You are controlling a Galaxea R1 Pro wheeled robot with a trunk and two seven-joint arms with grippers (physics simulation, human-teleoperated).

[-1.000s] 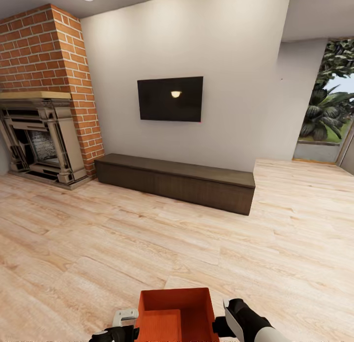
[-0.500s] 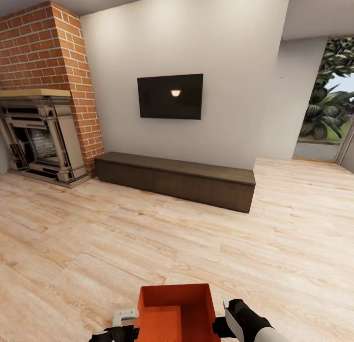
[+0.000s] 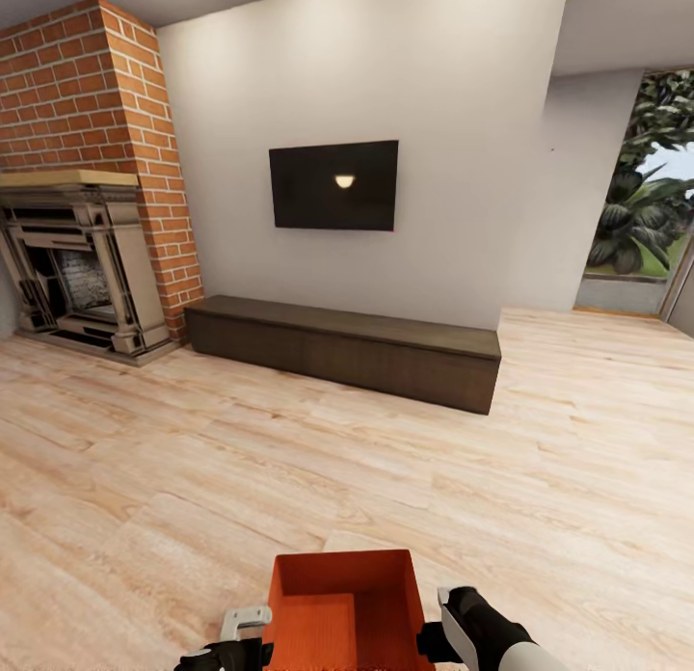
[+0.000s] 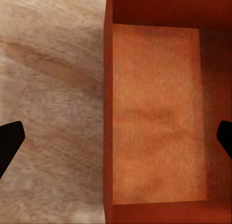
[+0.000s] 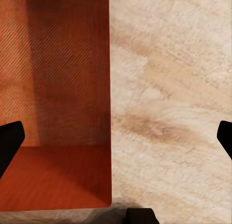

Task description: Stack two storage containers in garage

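A robot's head camera looks across a living room with a light wood-plank floor (image 3: pixel 289 478). At the near edge of the head view, between the two arms, sits an orange-red storage container (image 3: pixel 342 608), open at the top, its upright walls and flat bottom visible from above. It stands in front of the robot's trunk, on the planks.

The left gripper (image 3: pixel 241 642) shows at the container's left side, a pale bracket and dark body close against the left wall. The right gripper (image 3: pixel 453 632) reaches in from the lower right, its black-and-white forearm angled inward, ending just beside the container's right wall.

In the left wrist view, the container's wall (image 4: pixel 108 113) runs between the two dark fingers (image 4: pixel 8 142), one outside over the wood, one inside over the ribbed bottom. The fingers stand wide apart and touch nothing there. The right wrist view is a mirror of this: the container's wall (image 5: pixel 109 89) lies between two spread fingers (image 5: pixel 9 144), one inside the bin, one over the floor. Both sets of fingers are released, straddling the walls rather than clamped on them; the container is not being carried.

Across the room stand a brick fireplace (image 3: pixel 87 256), a long dark cabinet (image 3: pixel 347 348) against the pale wall, and a black wall TV (image 3: pixel 333 184) above it. At far right, a window (image 3: pixel 641 189) shows green plants.
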